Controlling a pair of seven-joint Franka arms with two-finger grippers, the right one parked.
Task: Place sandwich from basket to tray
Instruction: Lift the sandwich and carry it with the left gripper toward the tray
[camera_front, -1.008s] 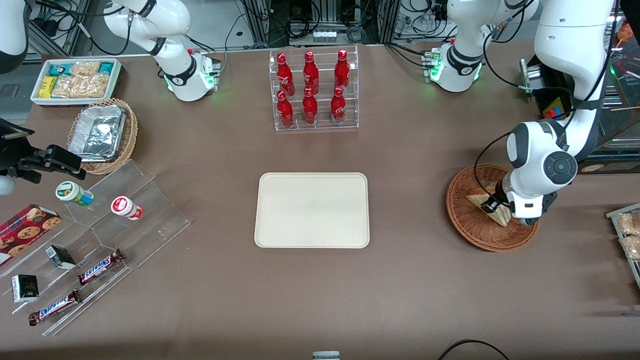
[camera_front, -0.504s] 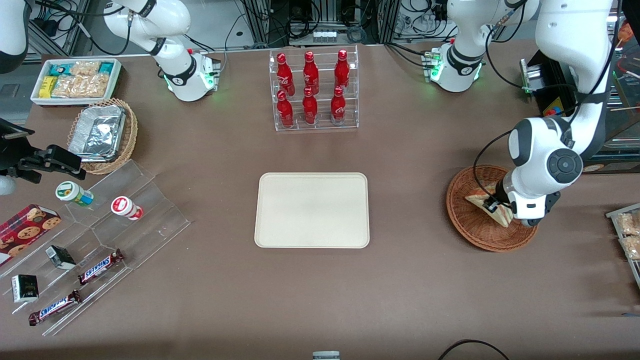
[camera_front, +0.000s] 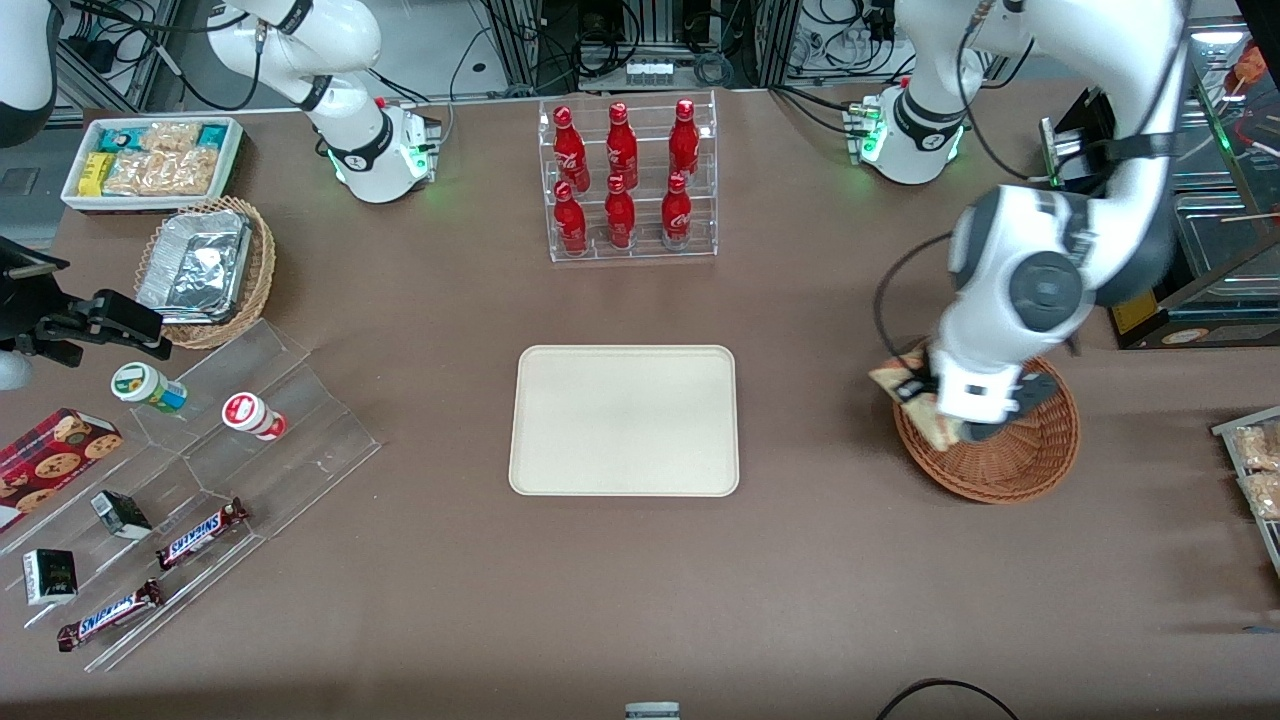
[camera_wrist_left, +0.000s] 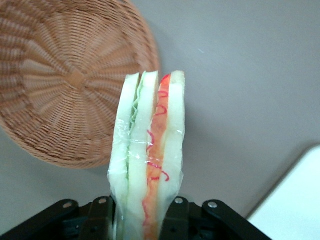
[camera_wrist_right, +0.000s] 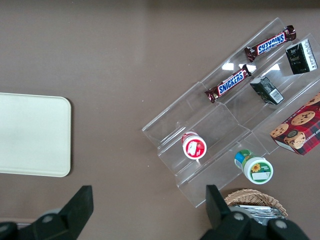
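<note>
My gripper (camera_front: 935, 408) is shut on the sandwich (camera_front: 903, 383), a plastic-wrapped wedge of white bread with red and green filling (camera_wrist_left: 150, 150). It holds the sandwich lifted above the basket's (camera_front: 1010, 460) rim, at the edge nearest the tray (camera_front: 625, 420). In the left wrist view the black fingers (camera_wrist_left: 176, 216) press both bread faces, and the reddish-brown woven basket (camera_wrist_left: 65, 85) below lies empty. A corner of the cream tray (camera_wrist_left: 297, 200) shows beside the sandwich. The tray (camera_wrist_right: 32, 135) carries nothing.
A clear rack of red bottles (camera_front: 630, 180) stands farther from the camera than the tray. Toward the parked arm's end are an acrylic step stand with snacks (camera_front: 200, 470), a tan wicker basket with foil container (camera_front: 205, 270) and a white snack bin (camera_front: 150, 160).
My gripper has risen out of the basket with the sandwich and swung toward the tray, from the basket's middle to its tray-side rim.
</note>
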